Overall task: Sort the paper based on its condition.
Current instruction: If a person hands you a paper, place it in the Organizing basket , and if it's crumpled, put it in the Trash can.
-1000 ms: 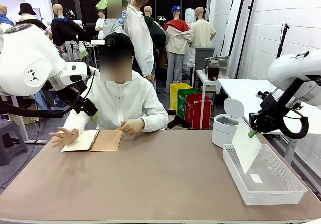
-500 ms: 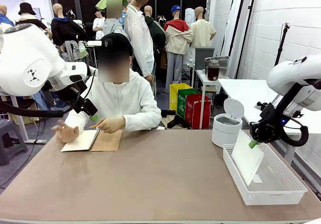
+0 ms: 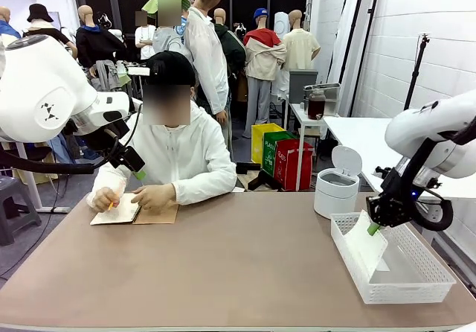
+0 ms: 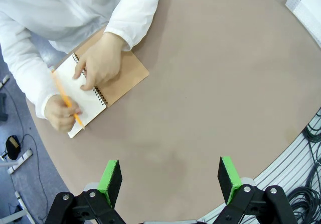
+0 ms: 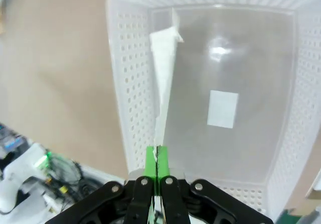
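Right wrist view: sheet clamped inside the basket

My right gripper [image 5: 157, 156] was clamped tight on the top edge of the paper [image 5: 164, 78]. The sheet hung down inside the basket [image 5: 118, 98], close along one long wall. My left gripper [image 4: 170, 176] hovered high above the table [image 4: 210, 83], jaws spread wide, holding nothing. Across from me, a person's hand [image 4: 100, 63] pressed on a notebook [image 4: 128, 81] while the other hand [image 4: 60, 114] held a pencil [image 4: 67, 101].

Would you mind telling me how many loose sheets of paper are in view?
1: a smooth sheet, pinched in the right gripper, leaning inside the white basket. The small white patch on the basket floor looks like a label.
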